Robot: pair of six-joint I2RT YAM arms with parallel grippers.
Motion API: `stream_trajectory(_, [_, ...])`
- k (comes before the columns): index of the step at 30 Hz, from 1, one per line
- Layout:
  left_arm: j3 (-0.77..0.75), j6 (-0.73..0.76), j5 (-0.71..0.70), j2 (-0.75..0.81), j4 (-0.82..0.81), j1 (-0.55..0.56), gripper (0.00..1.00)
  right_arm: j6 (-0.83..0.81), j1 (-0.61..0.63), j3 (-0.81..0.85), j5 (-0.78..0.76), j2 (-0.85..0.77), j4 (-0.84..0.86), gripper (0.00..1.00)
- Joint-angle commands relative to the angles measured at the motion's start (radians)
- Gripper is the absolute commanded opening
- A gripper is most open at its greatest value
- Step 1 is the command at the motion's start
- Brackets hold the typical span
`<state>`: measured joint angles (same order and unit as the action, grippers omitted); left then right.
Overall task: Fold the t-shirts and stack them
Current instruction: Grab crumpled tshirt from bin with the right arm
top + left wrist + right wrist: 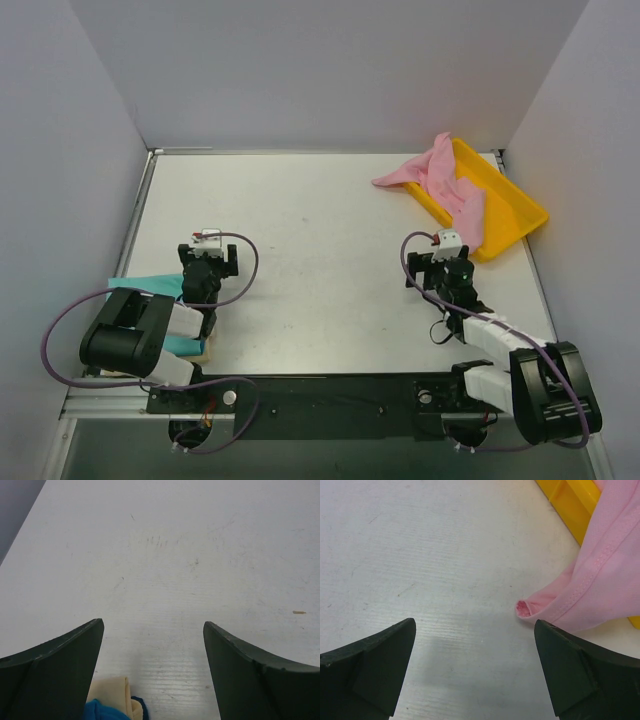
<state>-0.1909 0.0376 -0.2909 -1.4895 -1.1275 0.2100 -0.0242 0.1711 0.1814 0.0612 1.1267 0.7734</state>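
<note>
Both hands were released when I checked the views. The left hand had its dark fingers spread wide over bare white tabletop and held nothing. The right hand was just as wide and also held nothing.

The light pink soft cloth t-shirt lay crumpled at the far right. Part of it was in the rigid yellow plastic tray and part spilled over the tray's near-left rim onto the tabletop. The bunch ran roughly along the tray, from a far-left lobe to a tail hanging at the near end.

In the right wrist view, a rolled hem tip touched the tabletop just ahead of the right finger, and the rest of the cloth rose away to the right and forward. So the shirt lay ahead and to the right of the right hand, quite near it. The left hand was well apart from it, across the tabletop.

The folded teal cloth t-shirt sat at the near left edge, under the left arm, on top of the folded cream cloth t-shirt. Only a corner of the cream one showed.

I judged the pink shirt to be the last one left, and the right arm the one to fetch it. The hand would have to swing right to straddle that hem.
</note>
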Motion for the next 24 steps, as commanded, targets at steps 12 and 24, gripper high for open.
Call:
stream_trajectory(12, [-0.130,0.122,0.209,0.374,0.390,0.028,0.92,0.194,-0.198,0.667,0.066,-0.044,-0.671,1.00])
stream_trajectory(24, [-0.492,-0.030,0.450,0.365,0.997,0.075,0.97,0.314,-0.317,1.526,-0.136,0.831,-1.250,0.83])
